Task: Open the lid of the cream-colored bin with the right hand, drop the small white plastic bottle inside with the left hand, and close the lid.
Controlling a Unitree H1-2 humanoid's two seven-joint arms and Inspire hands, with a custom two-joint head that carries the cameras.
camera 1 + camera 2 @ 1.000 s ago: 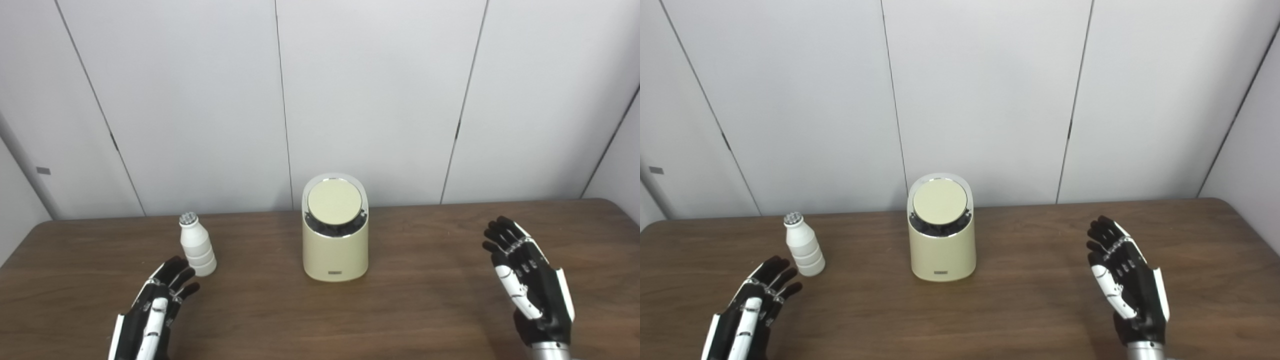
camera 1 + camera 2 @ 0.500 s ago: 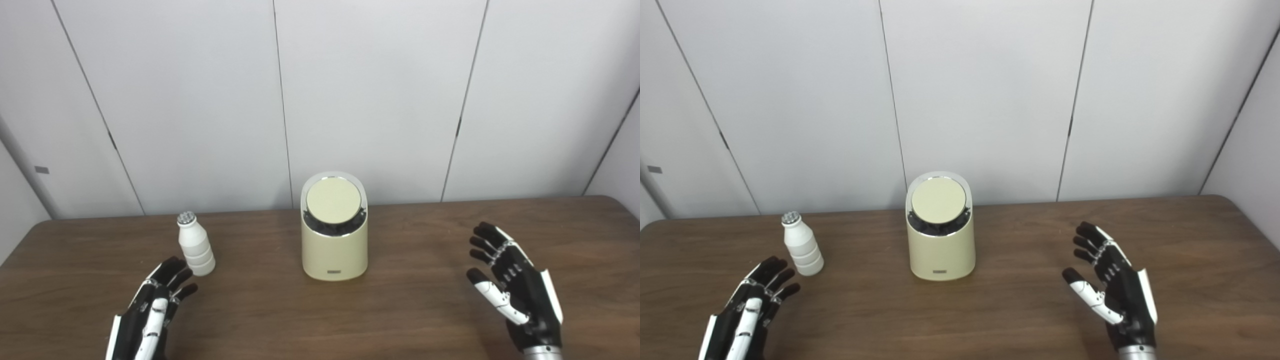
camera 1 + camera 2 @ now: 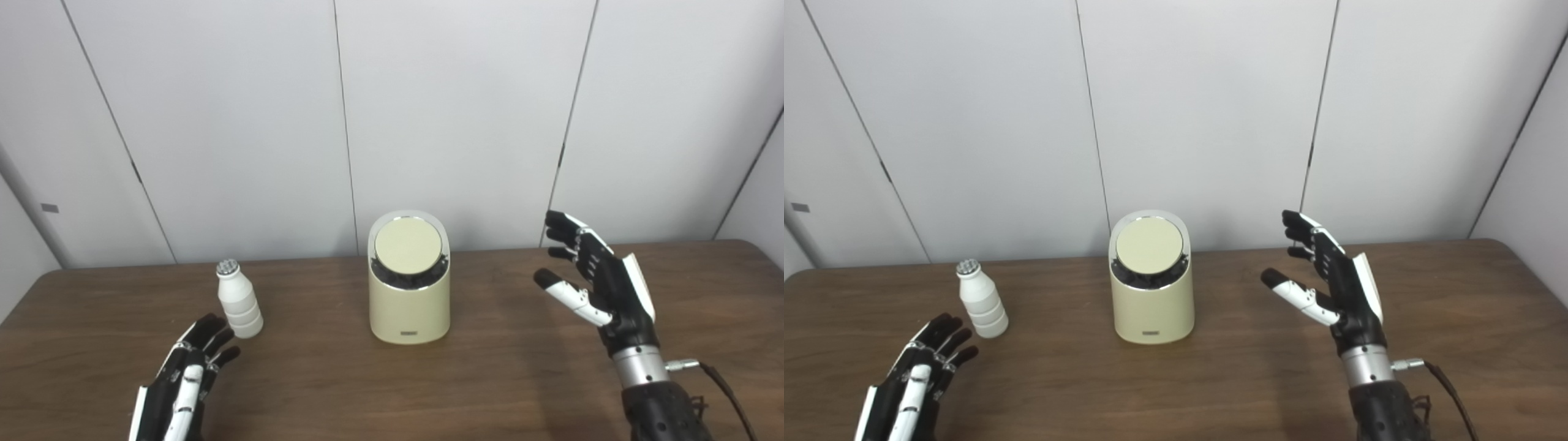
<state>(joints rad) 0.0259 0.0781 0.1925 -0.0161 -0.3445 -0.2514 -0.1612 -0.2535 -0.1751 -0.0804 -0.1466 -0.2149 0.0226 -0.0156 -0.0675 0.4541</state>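
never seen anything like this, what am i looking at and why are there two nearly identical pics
These are two head cameras of a humanoid robot, set side by side, so both show one scene from slightly different spots. The black and white things are its own hands. The left hand is open, low over the brown table. The right hand is open and raised, holding nothing. On the table stand a cream-colored bin, its round lid closed, and a small white plastic bottle, upright, just beyond the left hand. Nothing is held.
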